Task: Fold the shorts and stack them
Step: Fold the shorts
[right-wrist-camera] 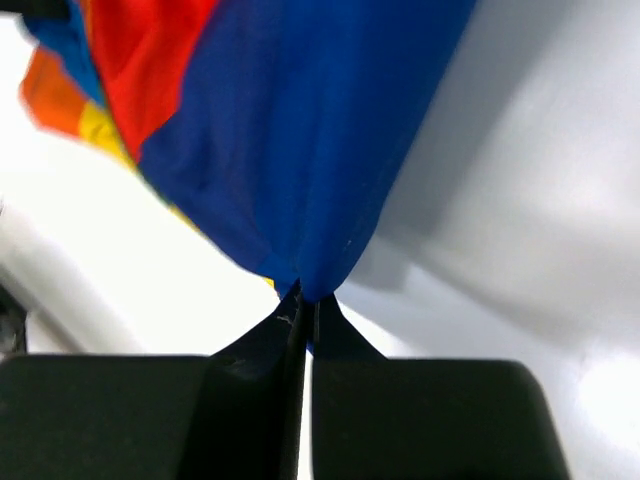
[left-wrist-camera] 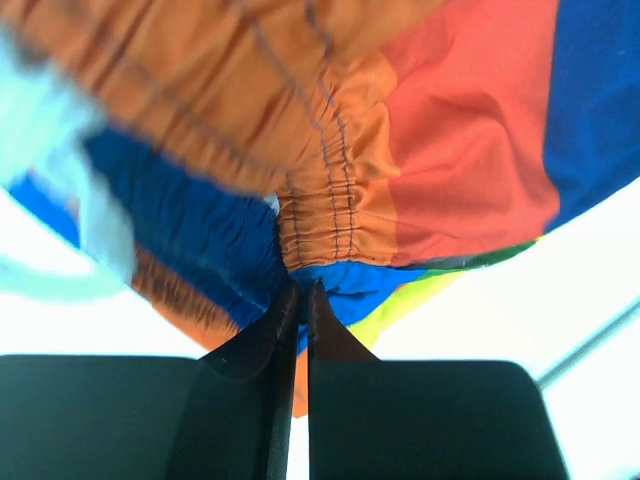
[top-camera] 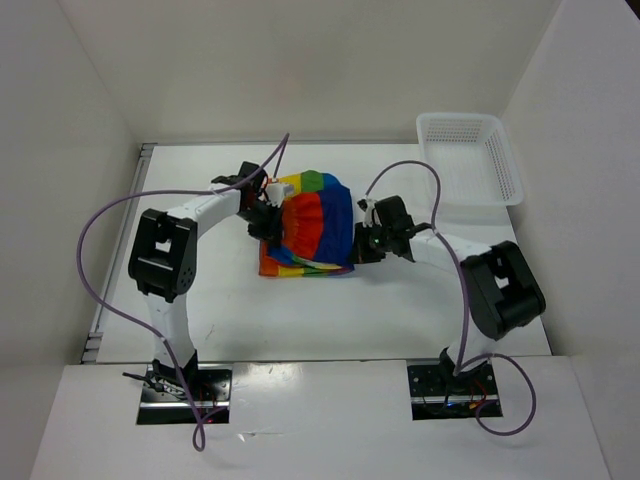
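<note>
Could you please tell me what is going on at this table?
Both arms are handling the rainbow-striped shorts at the middle of the table. The left gripper is shut on the gathered waistband, the right gripper on a blue edge, and the cloth is bunched up between them. The white mesh basket stands apart at the far right corner.

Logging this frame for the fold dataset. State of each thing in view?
shorts: bunched, one part lifted between both grippers, the rest lying on the table.
left gripper: shut, pinching the shorts at the gathered orange waistband.
right gripper: shut, pinching the shorts' blue stripe.
white mesh basket: upright at the table's far right corner, apart from the shorts.
</note>
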{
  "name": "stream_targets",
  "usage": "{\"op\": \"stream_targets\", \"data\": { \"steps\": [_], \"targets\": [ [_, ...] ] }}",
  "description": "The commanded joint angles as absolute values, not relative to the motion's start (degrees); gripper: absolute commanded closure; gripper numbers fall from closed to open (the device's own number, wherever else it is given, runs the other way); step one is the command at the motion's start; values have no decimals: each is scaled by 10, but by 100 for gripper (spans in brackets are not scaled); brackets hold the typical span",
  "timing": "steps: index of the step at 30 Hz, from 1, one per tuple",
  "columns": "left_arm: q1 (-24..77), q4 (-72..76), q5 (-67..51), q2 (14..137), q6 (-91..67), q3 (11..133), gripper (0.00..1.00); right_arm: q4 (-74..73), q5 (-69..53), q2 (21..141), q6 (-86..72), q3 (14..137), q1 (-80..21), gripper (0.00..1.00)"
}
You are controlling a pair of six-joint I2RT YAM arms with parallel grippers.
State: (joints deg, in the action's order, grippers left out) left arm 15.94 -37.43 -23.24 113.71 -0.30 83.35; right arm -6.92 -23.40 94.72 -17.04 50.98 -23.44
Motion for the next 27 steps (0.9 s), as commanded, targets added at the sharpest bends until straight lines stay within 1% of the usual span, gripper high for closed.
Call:
{"op": "stream_targets", "data": {
  "steps": [1, 2, 3, 4, 5, 6, 7, 9, 10, 11, 14, 15, 18, 19, 20, 21, 23, 27],
  "targets": [
    [156, -396, -252, 1094, 0, 814, 94, -125, -268, 882, -137, 465, -229, 100],
    [156, -402, -259, 1087, 0, 814, 94, -125, -279, 870, -129, 458, -229, 100],
    [156, -408, -273, 1087, 0, 806, 87, -133, -288, 870, -124, 453, -229, 99],
    [156, -408, -281, 1082, 0, 801, 84, -133, -288, 865, -124, 453, -229, 93],
    [156, -413, -288, 1082, 0, 801, 79, -133, -288, 865, -124, 453, -229, 81],
    [161, -419, -294, 1076, 0, 801, 72, -133, -282, 865, -115, 459, -229, 62],
    [161, -419, -299, 1076, 0, 806, 60, -138, -277, 865, -97, 466, -229, 57],
    [161, -438, -307, 1064, 0, 817, 48, -156, -270, 870, -70, 495, -229, 42],
    [161, -453, -307, 1064, 0, 836, 43, -163, -270, 870, -47, 504, -209, 39],
    [161, -460, -314, 1058, 0, 847, 34, -163, -270, 870, -47, 515, -194, 37],
    [155, -466, -314, 1052, 0, 889, 23, -170, -295, 885, -39, 560, -134, 27],
    [155, -466, -308, 1052, 0, 922, 18, -170, -295, 900, -33, 583, -126, 23],
    [155, -448, -282, 1070, 0, 964, 9, -159, -329, 934, -33, 624, -126, 22],
    [155, -434, -276, 1077, 0, 986, 4, -151, -336, 945, -40, 633, -126, 22],
    [155, -428, -271, 1095, 0, 996, 4, -144, -343, 956, -53, 650, -126, 22],
    [155, -423, -271, 1105, 0, 1004, 1, -144, -348, 968, -60, 659, -126, 22],
    [149, -409, -262, 1134, 0, 1019, 1, -128, -348, 1002, -70, 684, -126, 24],
    [149, -388, -246, 1172, 0, 1025, 1, -105, -310, 1064, -109, 731, -126, 28]
  ]
}}
